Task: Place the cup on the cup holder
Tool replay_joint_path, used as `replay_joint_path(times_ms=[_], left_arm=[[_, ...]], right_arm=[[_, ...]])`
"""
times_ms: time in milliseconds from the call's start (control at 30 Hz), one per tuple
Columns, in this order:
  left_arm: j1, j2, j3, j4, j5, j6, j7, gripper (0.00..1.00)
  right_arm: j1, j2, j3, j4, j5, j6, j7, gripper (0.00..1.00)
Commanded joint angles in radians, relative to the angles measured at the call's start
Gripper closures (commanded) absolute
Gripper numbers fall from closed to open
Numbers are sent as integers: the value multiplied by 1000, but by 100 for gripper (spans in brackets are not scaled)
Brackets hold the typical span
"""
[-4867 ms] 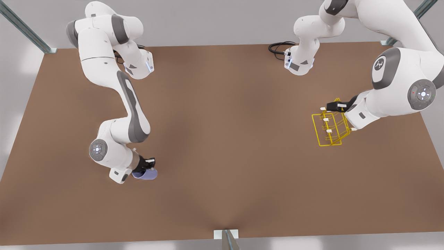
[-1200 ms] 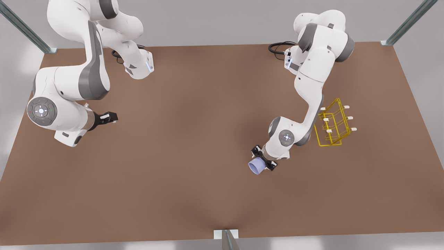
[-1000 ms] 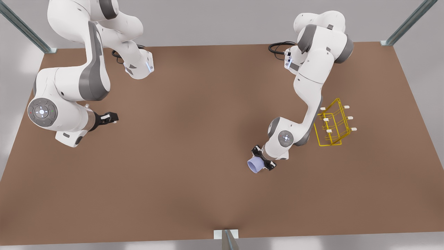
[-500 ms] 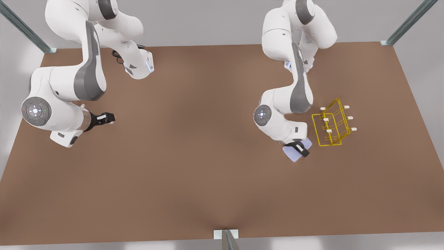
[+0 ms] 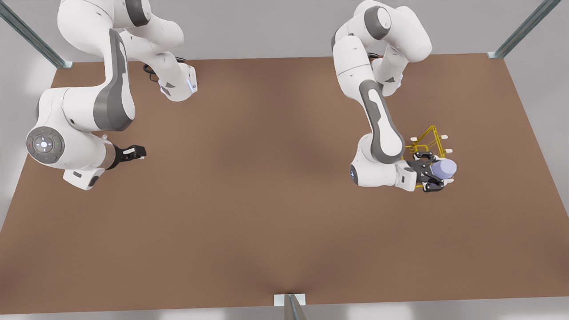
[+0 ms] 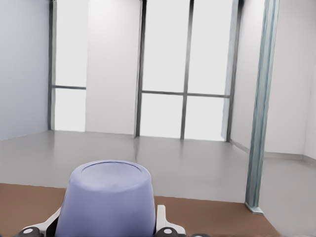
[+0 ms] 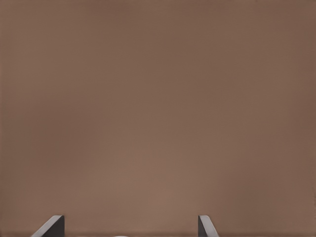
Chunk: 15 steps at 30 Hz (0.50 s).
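The left gripper (image 5: pixel 438 174), fingers clamped on the cup (image 5: pixel 443 168), hovers above the cup holder (image 5: pixel 424 141), seemingly inverted; next, lower onto a peg. The right gripper (image 5: pixel 133 152) waits, fingers spread, empty.

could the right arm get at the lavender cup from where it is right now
Probably not soon. The right gripper waits open above bare table at the front view's left, while the lavender-blue tapered cup sits in the left gripper at the yellow wire cup holder, far across.

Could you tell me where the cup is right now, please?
On the front view's right, the cup is held in the left pincer, over the cup holder.
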Motion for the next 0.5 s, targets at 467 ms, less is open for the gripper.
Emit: replay_joint_path(times_ms=[467], left_arm=[[-62,2,-25,-192,3,131,57,31]], right_arm=[[3,5,-2,-4,2,13,-11,0]])
